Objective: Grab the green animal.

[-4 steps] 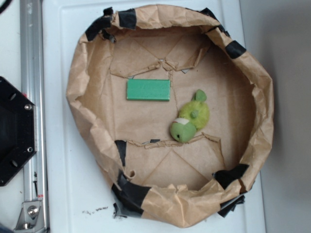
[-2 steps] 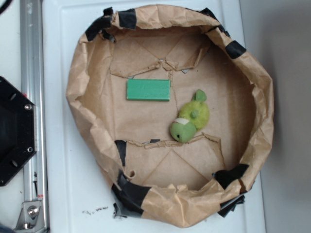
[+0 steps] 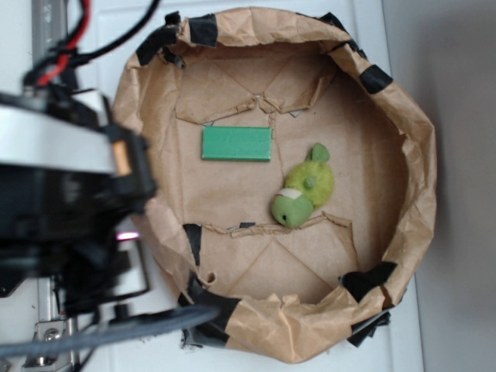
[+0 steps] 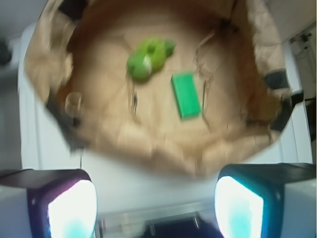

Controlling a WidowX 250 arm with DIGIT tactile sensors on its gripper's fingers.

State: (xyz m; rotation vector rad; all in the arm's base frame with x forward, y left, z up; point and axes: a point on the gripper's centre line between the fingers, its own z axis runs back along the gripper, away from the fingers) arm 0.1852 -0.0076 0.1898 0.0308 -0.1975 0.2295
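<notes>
The green animal is a small fuzzy yellow-green plush with a darker head and a white band. It lies on the floor of a brown paper basin, right of centre. In the wrist view the green animal shows far ahead, blurred. My gripper is open, its two pads wide apart with nothing between them. It hovers over the white surface outside the basin's near rim. In the exterior view my arm is a blurred dark mass at the left, well away from the toy.
A flat green rectangular block lies left of and above the plush; the wrist view shows this block beside it. The basin's crumpled walls are patched with black tape. A metal rail and red and black cables run along the left.
My arm has swung into the exterior view from the left, covering the black base plate and part of the rail. The plush and the block have not moved.
</notes>
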